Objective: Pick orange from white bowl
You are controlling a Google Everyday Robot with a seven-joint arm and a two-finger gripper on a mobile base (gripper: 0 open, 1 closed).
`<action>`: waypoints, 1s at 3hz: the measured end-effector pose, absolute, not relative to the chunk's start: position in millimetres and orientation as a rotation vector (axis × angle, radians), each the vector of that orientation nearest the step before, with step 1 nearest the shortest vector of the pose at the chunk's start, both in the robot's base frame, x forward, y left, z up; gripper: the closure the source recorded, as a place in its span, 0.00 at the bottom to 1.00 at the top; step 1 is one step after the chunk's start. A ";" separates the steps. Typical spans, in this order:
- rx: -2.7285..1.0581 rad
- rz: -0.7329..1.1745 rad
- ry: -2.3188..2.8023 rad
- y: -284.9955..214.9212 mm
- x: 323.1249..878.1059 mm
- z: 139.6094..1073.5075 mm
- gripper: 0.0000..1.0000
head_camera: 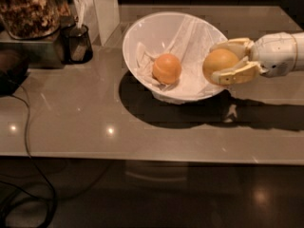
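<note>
You are looking at a glossy grey-brown countertop (142, 132) in a dim room, with the large, deep white bowl (164, 30) sitting near the middle of its far edge. The two-finger gripper (222, 61), cream-coloured on a white arm, is reaching in from the right edge and is hanging at the bowl's right rim. Its fingers are clamping the round, yellowish golden-orange fruit (217, 65) from above and below, so the grasp is looking made and the orange is being held off the paper lining. Whether it is hanging fully outside the rim or just over it, you cannot tell from this view. What is looking left is carrying it clear of the bowl.

Inside, the bowl is holding crumpled white paper (190, 37) and a smaller, deeper reddish-orange fruit (166, 68), which is resting low on the left of the hollow, well apart from the gripper. At the far left corner a clear jar of brown bits (28, 8) is standing, with a small dark cup (78, 42) just beside it.
</note>
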State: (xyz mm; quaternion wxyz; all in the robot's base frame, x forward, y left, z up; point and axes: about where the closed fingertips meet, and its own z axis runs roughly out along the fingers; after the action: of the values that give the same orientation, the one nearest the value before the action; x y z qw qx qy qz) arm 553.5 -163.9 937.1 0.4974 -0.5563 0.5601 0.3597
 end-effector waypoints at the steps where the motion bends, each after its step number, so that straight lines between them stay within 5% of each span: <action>1: -1.346 0.871 1.356 -163.4 553.4 936.4 1.00; 3: -1.291 0.845 1.348 -181.7 530.3 947.4 1.00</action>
State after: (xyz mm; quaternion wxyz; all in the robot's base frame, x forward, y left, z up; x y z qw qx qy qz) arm 530.3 -181.7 947.4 0.5195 -0.5385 0.5621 0.3524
